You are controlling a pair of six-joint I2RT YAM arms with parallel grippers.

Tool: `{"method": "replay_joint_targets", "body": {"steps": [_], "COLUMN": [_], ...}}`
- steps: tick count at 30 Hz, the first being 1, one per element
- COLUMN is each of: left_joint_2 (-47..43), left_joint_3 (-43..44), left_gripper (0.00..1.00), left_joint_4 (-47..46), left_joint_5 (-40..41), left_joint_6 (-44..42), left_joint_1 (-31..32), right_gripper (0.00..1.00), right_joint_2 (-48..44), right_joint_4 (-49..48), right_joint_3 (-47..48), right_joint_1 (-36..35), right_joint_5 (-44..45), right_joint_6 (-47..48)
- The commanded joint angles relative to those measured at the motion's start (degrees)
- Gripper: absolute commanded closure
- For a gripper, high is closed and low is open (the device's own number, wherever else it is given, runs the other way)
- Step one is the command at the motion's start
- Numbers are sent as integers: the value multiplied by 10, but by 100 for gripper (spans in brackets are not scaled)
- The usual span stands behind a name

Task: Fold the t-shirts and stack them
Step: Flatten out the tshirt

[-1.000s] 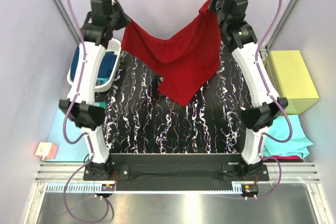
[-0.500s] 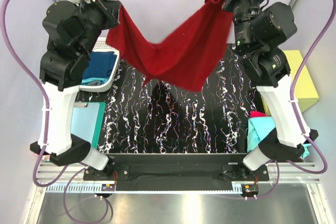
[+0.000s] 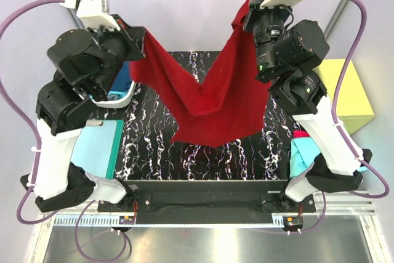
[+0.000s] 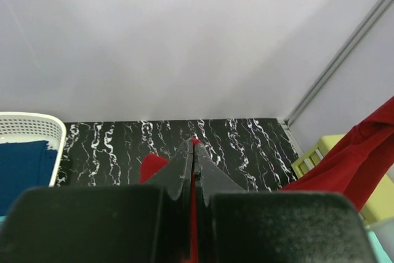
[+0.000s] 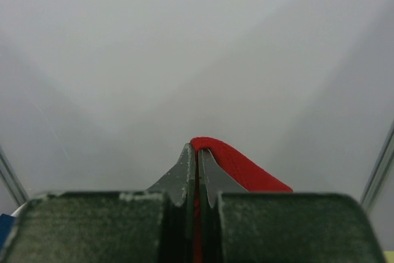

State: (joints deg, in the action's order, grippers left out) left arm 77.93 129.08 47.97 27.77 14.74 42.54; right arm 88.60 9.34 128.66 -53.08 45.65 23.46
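Note:
A dark red t-shirt [image 3: 209,100] hangs in the air between both raised arms, sagging in a V over the black marbled table [image 3: 154,146]. My left gripper [image 3: 136,40] is shut on its left upper edge; in the left wrist view [image 4: 194,149] red cloth shows between the closed fingers. My right gripper [image 3: 246,10] is shut on the right upper edge; in the right wrist view [image 5: 196,151] a red fold [image 5: 237,164] pokes out of the tips. A navy blue shirt [image 4: 24,164] lies in the white basket. Teal and magenta shirts [image 3: 301,152] lie at the right, partly hidden by the right arm.
A white basket [image 3: 120,98] stands at the table's back left, mostly behind the left arm. A pale-blue sheet [image 3: 95,146] lies left of the table. A yellow-green box [image 3: 348,87] stands at the right. Pale grey walls enclose the back.
Both arms have swung the red shirt nearer and lower; its hanging bottom edge now reaches further towards the front of the table. Both grips have held.

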Motion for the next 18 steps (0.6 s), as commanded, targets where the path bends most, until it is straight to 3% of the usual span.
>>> {"method": "replay_joint_targets", "body": {"steps": [1,4,6,8,13,18], "left_joint_2": [21,67,92,129,195,205], "left_joint_3": [23,37,46,57,111,143], "left_gripper": [100,99,99,99,99,99], "left_joint_4": [-24,-29,-31,-34,-64,-93], "left_joint_5": [53,52,16,-7,-82,-163], "left_joint_6": [-33,-46,-40,-26,-2,48], "left_joint_1": [3,-4,-22,-52,-124,-188], "right_gripper": [100,100,100,100,100,100], "right_joint_2": [18,35,40,49,85,111], "right_joint_4": [-54,-43,27,52,47,38], "right_joint_3": [32,38,46,45,61,119], "right_joint_1": [3,47,94,145,174,173], "right_joint_5": [43,31,-11,-30,-56,-86], "right_joint_6": [49,13,-81,-115,-127,-124]}}
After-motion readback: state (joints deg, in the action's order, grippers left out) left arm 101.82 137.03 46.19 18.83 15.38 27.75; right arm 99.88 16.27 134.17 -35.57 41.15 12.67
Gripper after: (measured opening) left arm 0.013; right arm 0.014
